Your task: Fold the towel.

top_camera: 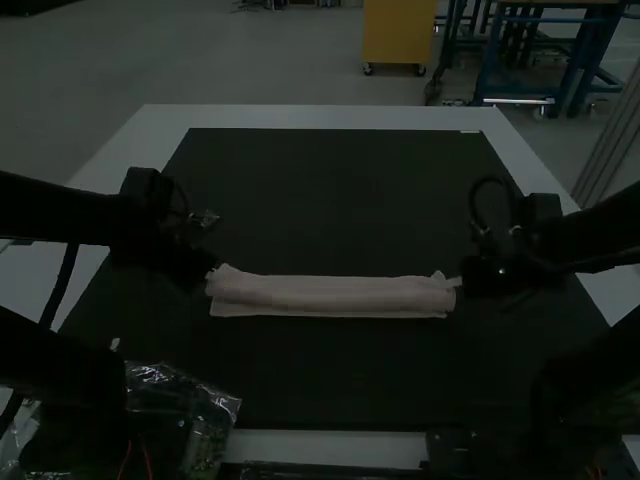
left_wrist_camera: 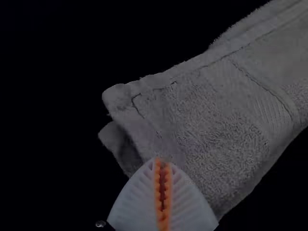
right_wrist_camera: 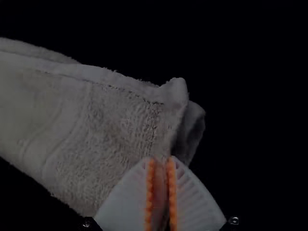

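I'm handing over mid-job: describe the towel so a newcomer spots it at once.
On the white table, find the big dark mat. Across its middle, between the left gripper and the right gripper, stretches the towel: a long, narrow, folded strip. Its pale cloth sets it apart from the mat and the shiny plastic at the near left.

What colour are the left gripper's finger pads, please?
The pads are orange, clearest in the left wrist view.

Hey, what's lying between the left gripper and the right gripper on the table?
The towel, in a long narrow strip, as the high view shows.
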`<state>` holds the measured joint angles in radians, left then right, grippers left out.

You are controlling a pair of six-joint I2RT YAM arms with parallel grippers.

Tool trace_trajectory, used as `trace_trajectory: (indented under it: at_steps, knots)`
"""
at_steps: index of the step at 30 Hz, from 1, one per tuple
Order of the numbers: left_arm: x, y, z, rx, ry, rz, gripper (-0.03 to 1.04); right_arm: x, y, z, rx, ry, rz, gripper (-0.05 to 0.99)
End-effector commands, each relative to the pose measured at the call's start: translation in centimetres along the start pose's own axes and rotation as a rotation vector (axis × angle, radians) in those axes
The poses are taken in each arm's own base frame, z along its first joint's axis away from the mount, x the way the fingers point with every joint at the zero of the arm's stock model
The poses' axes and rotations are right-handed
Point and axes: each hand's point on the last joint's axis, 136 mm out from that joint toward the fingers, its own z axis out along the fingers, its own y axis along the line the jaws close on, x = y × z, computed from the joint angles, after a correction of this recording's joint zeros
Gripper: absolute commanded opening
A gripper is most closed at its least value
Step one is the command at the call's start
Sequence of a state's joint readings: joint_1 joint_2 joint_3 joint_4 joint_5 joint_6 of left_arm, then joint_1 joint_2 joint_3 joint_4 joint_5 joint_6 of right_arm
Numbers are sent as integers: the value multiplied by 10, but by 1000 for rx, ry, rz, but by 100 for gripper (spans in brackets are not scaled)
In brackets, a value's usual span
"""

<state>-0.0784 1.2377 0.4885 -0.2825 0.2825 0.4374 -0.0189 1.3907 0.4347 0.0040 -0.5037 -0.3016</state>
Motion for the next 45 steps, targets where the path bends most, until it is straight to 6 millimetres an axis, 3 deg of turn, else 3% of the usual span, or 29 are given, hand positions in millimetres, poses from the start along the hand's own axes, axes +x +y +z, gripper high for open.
trace_trajectory:
  at_steps: [1, 2, 4, 6, 10, 20, 27, 36, 45]
  knots:
    - [7, -6, 1, -4, 17, 64, 14, 1, -10, -2, 51, -1, -9, 28]
    - [10, -7, 2, -5, 24, 63, 19, 1, -11, -2, 57, -2, -9, 34]
    - [11, -3, 3, -23, 21, 62, 43, 0, -11, -2, 58, -3, -8, 44]
    - [11, 1, 3, -43, 16, 60, 54, 0, -14, -3, 70, -3, -8, 58]
    - [5, 15, 0, -88, -14, 45, 95, -4, -14, -4, 70, -9, -10, 78]
    - [-10, 59, -26, -145, -151, -102, 97, -9, -6, -6, 34, 1, 0, 88]
    - [-7, 60, -28, -125, -164, -133, 97, -4, 5, -2, 1, 24, 3, 88]
    - [-28, 67, -35, -129, -230, -184, 97, -1, 32, 11, -54, 55, -12, 88]
    - [-47, 75, -46, -129, -290, -241, 97, 11, 32, 25, -46, 78, -19, 88]
